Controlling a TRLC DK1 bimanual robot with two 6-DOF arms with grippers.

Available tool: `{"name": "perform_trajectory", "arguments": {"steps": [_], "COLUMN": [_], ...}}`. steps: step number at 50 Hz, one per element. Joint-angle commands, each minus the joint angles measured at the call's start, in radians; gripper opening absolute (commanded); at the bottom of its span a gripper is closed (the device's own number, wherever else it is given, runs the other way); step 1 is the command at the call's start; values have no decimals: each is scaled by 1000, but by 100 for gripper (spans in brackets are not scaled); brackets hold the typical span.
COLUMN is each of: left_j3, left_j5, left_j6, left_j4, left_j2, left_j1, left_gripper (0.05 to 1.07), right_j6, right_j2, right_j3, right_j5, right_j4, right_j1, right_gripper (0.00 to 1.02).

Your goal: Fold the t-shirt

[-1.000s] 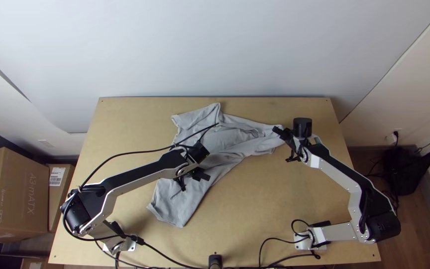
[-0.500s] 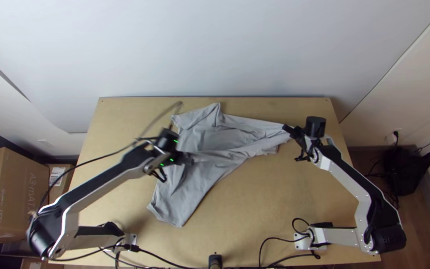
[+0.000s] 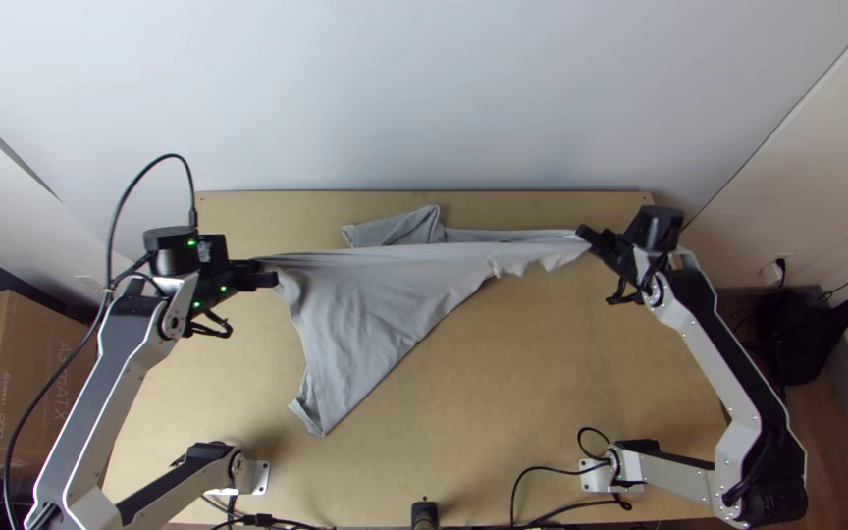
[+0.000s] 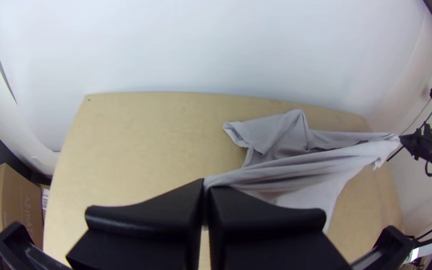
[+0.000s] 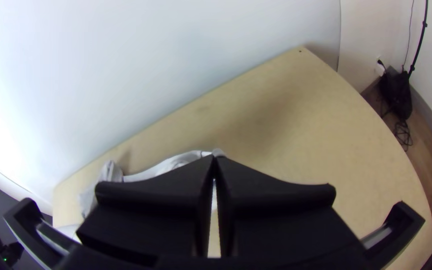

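Across the table (image 3: 542, 393), between the two arms, the gray t-shirt (image 3: 355, 304) is pulled into a long taut line running side to side, roughly parallel to the far edge. Left gripper (image 3: 272, 279) is at one end, right gripper (image 3: 582, 234) at the other. Most of the loose cloth drops from that line toward the near edge, on the left arm's side, narrowing to a lower corner (image 3: 316, 417); right end is thin and ruffled. A folded-over flap (image 3: 409, 228), maybe a sleeve, lies beyond the line, on the far side.

Left fingers (image 4: 146, 212) are together, clamped on cloth at the tips. Right fingers (image 5: 151, 195) also together, cloth pinched at the tips.

Shirt not flat, no neat fold visible; looks like the straightening stage, early on. Next move likely turns on keeping both ends level while the line is lifted higher and the hanging part comes up off the table. Risks: far flap gets trapped underneath, or the thin right end slips out if pulled harder.
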Motion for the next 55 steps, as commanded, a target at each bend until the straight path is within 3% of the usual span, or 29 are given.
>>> {"name": "perform_trajectory", "arguments": {"steps": [1, 9, 14, 31, 44, 55], "left_j3": [86, 240, 315, 591, 749, 758], "left_j5": [-19, -19, -19, -22, -73, -97], "left_j6": [52, 52, 27, -26, -46, -85], "left_j4": [-19, -14, 44, 164, 233, 213], "left_j2": [-47, -34, -24, 110, 156, -11], "left_j1": [66, 124, 173, 356, 367, 393], "left_gripper": [8, 8, 8, 8, 8, 8], "right_j6": [2, -46, -98, -334, -340, -317], "right_j2": [2, 54, 65, 72, 79, -170], "right_j3": [157, 389, 493, 693, 851, 843], "right_j5": [40, 39, -20, -72, -78, -78], "right_j4": [-46, -91, -66, 92, 89, 73], "right_j1": [-20, -17, -17, -38, -38, 19], "right_gripper": [2, 2, 2, 2, 2, 2]}}
